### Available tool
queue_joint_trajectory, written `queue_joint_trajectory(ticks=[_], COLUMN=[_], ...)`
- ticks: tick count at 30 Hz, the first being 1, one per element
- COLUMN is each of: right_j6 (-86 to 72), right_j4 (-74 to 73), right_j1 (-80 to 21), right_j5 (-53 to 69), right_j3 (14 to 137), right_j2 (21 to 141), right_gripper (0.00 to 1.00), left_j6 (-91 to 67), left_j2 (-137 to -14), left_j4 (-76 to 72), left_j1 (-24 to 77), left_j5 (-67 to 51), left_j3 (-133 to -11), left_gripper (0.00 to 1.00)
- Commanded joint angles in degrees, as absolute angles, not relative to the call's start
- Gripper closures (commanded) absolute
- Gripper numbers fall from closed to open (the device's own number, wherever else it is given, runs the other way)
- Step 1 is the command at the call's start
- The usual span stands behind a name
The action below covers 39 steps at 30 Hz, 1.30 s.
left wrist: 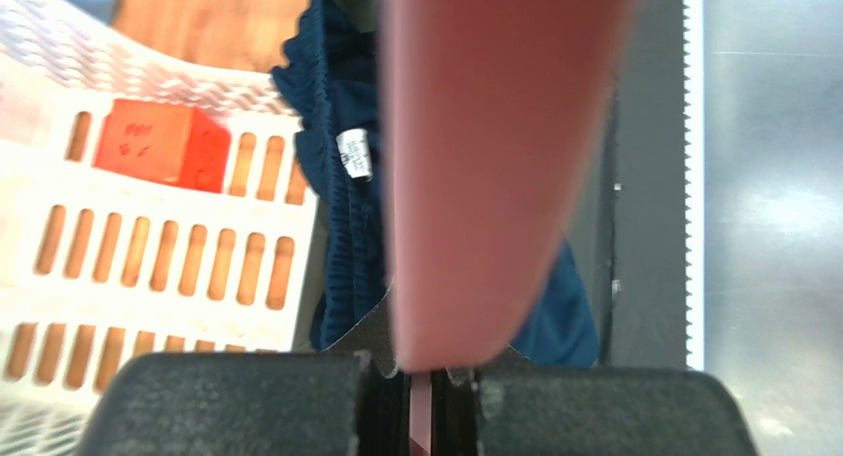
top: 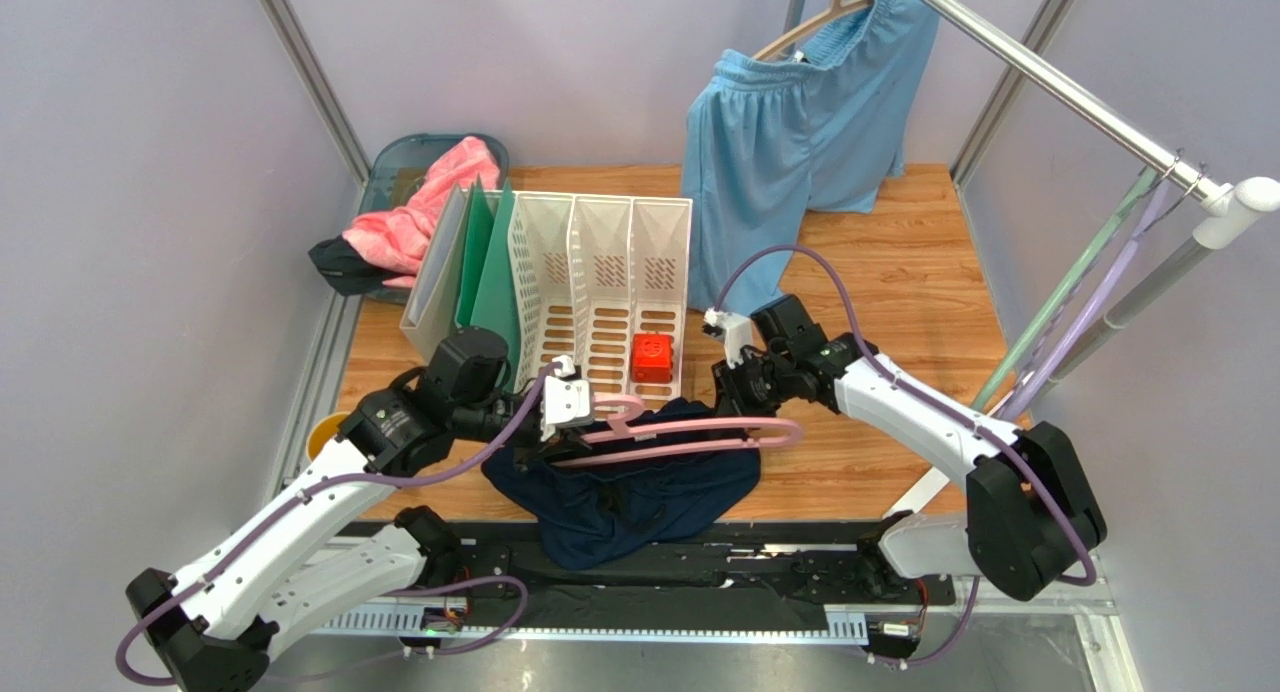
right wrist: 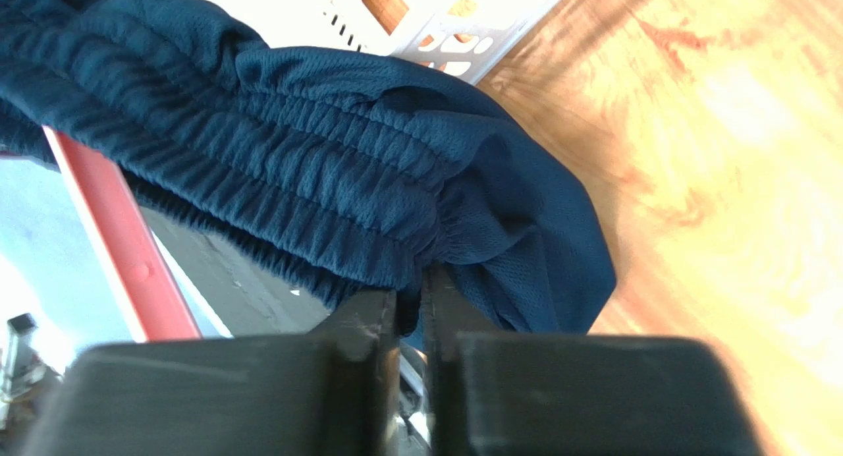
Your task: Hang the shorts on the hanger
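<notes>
The dark navy shorts (top: 639, 490) lie bunched over the table's front edge, and the thin pink hanger (top: 684, 434) is level above them. My left gripper (top: 559, 422) is shut on the hanger's left end; in the left wrist view the pink hanger (left wrist: 485, 169) fills the middle, with the shorts (left wrist: 346, 209) and their white label behind. My right gripper (top: 747, 380) is shut on the shorts' elastic waistband (right wrist: 327, 169) at the hanger's right end. A pink bar of the hanger (right wrist: 109, 229) runs beside the fabric in the right wrist view.
A white slotted file rack (top: 601, 287) holding a red block (top: 651, 358) stands just behind the hanger. Green and grey folders (top: 466, 265) lean at its left. A bin with pink cloth (top: 413, 212) sits back left. Light blue shorts (top: 796, 122) hang on a wooden hanger from the rail (top: 1052, 77).
</notes>
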<state>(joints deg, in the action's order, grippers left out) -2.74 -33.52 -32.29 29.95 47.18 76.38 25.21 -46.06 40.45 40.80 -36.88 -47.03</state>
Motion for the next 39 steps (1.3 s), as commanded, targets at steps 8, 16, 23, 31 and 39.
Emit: queue_joint_trajectory(ticks=[8,16,23,31,39], right_j6=[1.3,6.24,8.26,9.93,6.59], right_j4=[-45.17,-52.29,-53.44,-58.09,-59.68], right_j1=[-24.17,-21.97,-20.66,-19.25,-25.13], right_j5=[29.45,24.36,22.41,25.66,29.17], right_j3=[52.99,56.25,55.63,63.98,67.76], right_j2=[69.09,67.77,67.67,66.54,64.95], right_gripper=[1.0,1.0,1.0,1.0,1.0], left_j6=[27.5,29.88,28.56,37.26,31.91], left_j2=[-38.59,-35.25,-31.9,-37.26,-50.61], left_j4=[47.01,54.22,55.46,60.03,56.52], left_j1=[40.69,40.69,40.69,40.78,43.49], left_j5=[-20.05,-7.93,-5.45,-10.28,-16.08], left_j3=[-46.49,-46.67,-46.05,-47.9,-58.7], left_gripper=[1.0,1.0,1.0,1.0,1.0])
